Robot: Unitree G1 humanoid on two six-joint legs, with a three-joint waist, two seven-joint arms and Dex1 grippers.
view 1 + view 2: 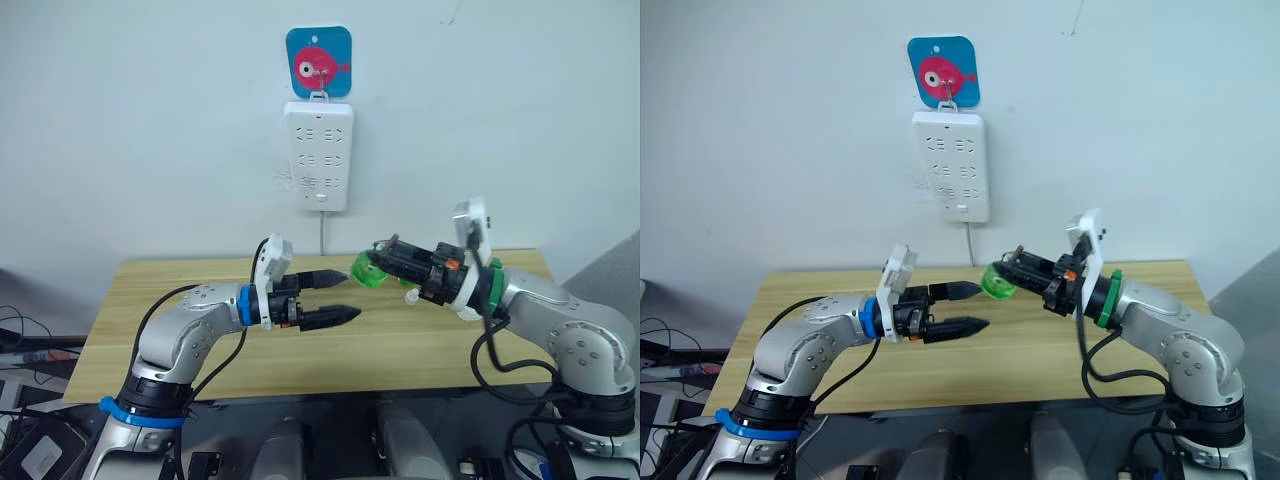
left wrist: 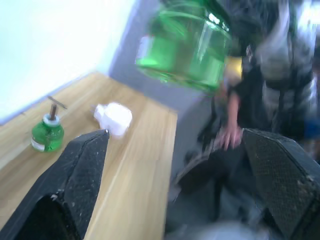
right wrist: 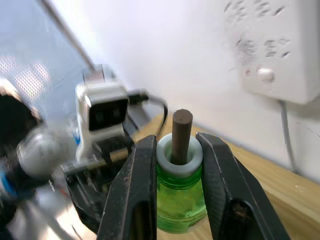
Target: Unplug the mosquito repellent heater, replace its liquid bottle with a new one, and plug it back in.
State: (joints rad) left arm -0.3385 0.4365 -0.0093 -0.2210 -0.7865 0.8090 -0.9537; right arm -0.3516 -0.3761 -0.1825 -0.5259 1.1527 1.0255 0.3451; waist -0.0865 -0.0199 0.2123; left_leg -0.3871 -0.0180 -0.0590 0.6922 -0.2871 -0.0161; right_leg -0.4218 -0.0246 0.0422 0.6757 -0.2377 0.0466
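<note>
**Right jaws clamped on a green bottle, left jaws spread empty**

Clamped on the white neck of a green liquid bottle (image 3: 179, 192), the right gripper (image 1: 385, 264) holds it in the air above the wooden table (image 1: 190, 345), brown wick end toward the gripper's wrist and green base pointing at the left gripper (image 1: 335, 295). That left gripper has its two black fingers spread wide with nothing between them, tips just short of the bottle's base and a little lower.

Nearer the table's far edge, in the left wrist view, the mosquito repellent heater (image 2: 113, 118) lies on the wood, unplugged, a small white rounded unit. Just beside it stands a second green bottle (image 2: 47, 134), upright, its dark wick up.

Beyond the table, on the wall, a long white power strip (image 1: 319, 155) hangs from a blue square hook plate with a pink fish (image 1: 319, 62); its cord drops behind the table's far edge.
</note>
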